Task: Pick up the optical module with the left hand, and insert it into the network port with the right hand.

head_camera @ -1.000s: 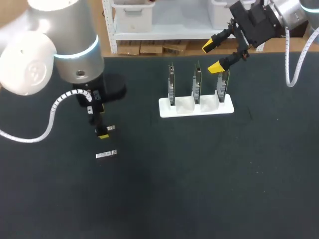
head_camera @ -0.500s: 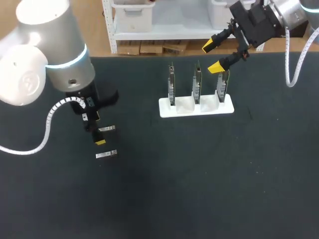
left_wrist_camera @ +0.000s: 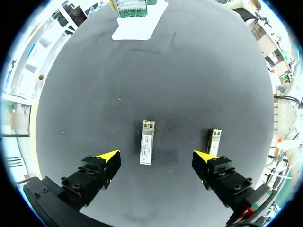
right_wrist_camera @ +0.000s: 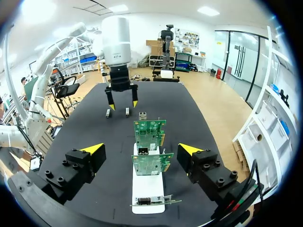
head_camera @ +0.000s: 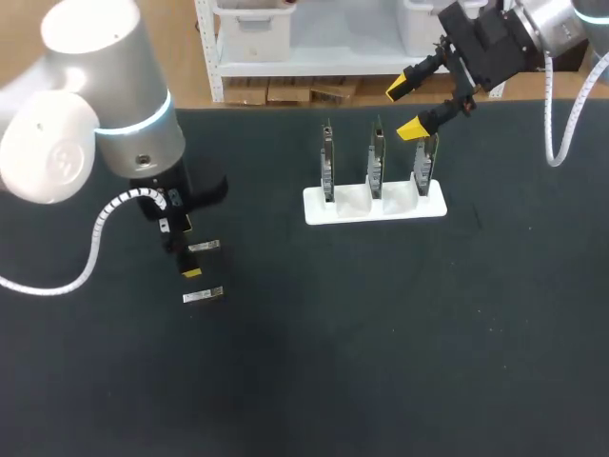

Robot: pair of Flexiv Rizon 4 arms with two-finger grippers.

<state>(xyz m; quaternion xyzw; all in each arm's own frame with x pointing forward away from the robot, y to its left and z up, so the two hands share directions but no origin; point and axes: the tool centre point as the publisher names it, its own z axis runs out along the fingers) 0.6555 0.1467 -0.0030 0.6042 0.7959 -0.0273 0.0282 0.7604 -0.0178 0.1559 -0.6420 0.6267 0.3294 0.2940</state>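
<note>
Jaws of your left gripper stood apart astride one optical module, ready to grasp; your right gripper hung open facing the network cards.

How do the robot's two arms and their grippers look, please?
The left arm and right arm have rounded silver-grey shells; the left carries a glowing light-blue ring. A white ribbed cable runs beside each. The left gripper and right gripper are black, with yellow-tipped fingers.

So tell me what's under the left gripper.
One optical module lies on the table between the left gripper's open fingers, untouched. A second module lies beside one fingertip, its near end covered.
</note>
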